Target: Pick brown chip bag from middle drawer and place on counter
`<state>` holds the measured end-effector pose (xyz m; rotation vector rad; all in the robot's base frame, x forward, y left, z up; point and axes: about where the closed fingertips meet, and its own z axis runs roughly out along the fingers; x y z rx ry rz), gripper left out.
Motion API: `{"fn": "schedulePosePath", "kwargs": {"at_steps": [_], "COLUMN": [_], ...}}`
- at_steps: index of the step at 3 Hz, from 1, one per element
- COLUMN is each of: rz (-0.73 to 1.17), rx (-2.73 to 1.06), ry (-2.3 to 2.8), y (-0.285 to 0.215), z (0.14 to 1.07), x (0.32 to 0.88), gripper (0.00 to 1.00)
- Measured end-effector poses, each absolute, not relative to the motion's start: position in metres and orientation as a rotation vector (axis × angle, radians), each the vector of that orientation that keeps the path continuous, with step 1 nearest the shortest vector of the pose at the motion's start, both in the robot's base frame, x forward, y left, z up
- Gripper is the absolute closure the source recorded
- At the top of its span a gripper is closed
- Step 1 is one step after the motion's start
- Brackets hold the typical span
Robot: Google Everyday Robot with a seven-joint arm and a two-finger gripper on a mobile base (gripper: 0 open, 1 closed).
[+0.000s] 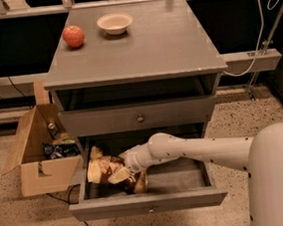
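Observation:
The brown chip bag (106, 169), dark brown with cream-yellow ends, lies crumpled in the left half of the open middle drawer (149, 203). My white arm reaches from the right into the drawer. My gripper (129, 170) is at the bag's right side, right against it, and partly hidden by the wrist and the bag. The grey counter (150, 44) on top of the cabinet is above.
A red apple (73, 36) and a small white bowl (115, 22) sit at the back left of the counter. A shut upper drawer front with a brass knob (140, 118) is above the open one. An open cardboard box (40, 152) with packets stands on the floor, left.

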<state>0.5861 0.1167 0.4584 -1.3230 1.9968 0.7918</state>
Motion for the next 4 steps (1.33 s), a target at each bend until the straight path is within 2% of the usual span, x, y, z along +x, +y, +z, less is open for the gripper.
{"fn": "schedulePosePath", "kwargs": {"at_steps": [1,2,3,4], "rz": [0.840,0.919,0.948,1.004], "rx": [-1.331,-1.328,-1.318,-1.272], "ry": [1.964,1.891,1.827,1.623], "y": [0.131,0.158,0.165,0.149], "z": [0.455,0.460,0.475,0.539], "x": [0.580,0.570,0.564,0.541], "gripper": [0.50,0.81,1.00,1.00]}}
